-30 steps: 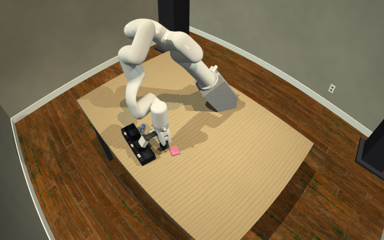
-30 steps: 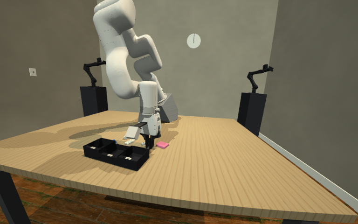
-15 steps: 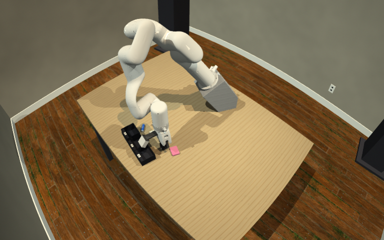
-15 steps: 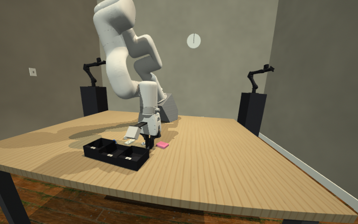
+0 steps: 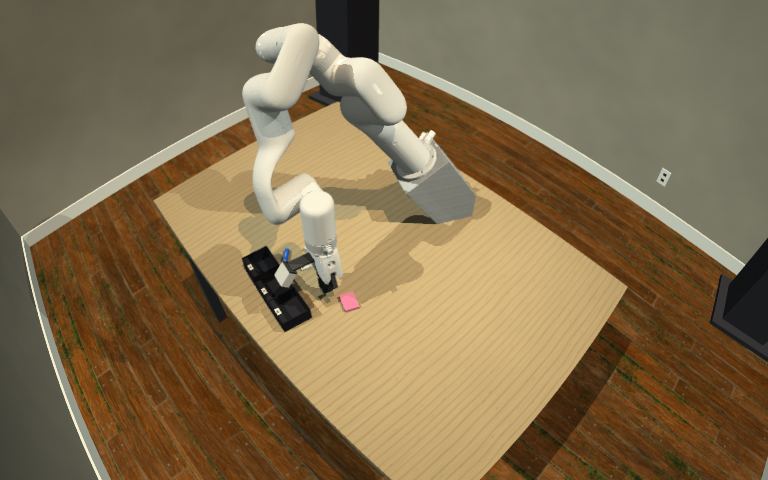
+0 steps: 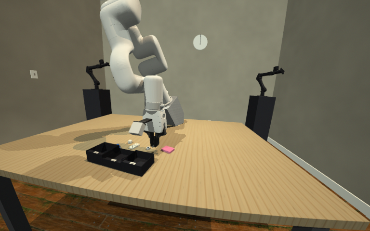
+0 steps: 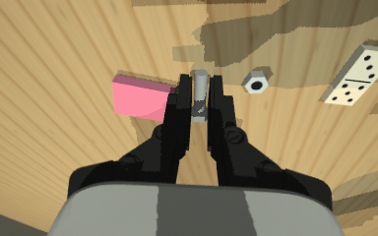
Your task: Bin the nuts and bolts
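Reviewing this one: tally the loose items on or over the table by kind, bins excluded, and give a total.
Bolt: 1, gripped in the end effector — bolt
Hex nut: 1
Domino: 1
Die: 1
Pink block: 1
Blue item, kind unclear: 1
Total: 6

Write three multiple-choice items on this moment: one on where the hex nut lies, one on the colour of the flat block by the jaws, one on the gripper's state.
1. The hex nut lies: A in a bin; B on the table; C on the domino.
2. The flat block is: A pink; B green; C black.
3. The gripper is: A wide open; B shut on nothing; C shut on the bolt.

Key: 1 B, it rests on bare wood in the wrist view. 2 A, plainly pink in all views. 3 C, the grey bolt sits clamped between the jaws.
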Motion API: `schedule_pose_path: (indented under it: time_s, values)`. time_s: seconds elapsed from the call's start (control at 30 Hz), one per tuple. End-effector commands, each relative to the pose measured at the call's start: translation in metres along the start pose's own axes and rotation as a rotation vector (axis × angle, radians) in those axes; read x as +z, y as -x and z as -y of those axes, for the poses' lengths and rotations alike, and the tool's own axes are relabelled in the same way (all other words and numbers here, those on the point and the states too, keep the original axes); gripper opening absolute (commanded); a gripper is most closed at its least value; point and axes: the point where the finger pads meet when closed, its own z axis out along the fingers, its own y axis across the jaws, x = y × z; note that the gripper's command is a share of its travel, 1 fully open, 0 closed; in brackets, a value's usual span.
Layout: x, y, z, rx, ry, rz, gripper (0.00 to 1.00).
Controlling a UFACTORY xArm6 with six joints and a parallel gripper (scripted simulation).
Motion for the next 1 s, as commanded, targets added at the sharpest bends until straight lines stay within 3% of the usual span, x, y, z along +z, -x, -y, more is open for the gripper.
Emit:
schedule_pose_path:
  time_s: [0.0, 0.1, 0.97]
  values:
    - [-0.019, -0.001, 0.000, 0.000, 0.002, 0.002, 0.00]
    - [-0.029, -0.001, 0.000, 0.000, 0.002, 0.002, 0.00]
    - [-0.039, -0.001, 0.000, 0.000, 0.002, 0.002, 0.00]
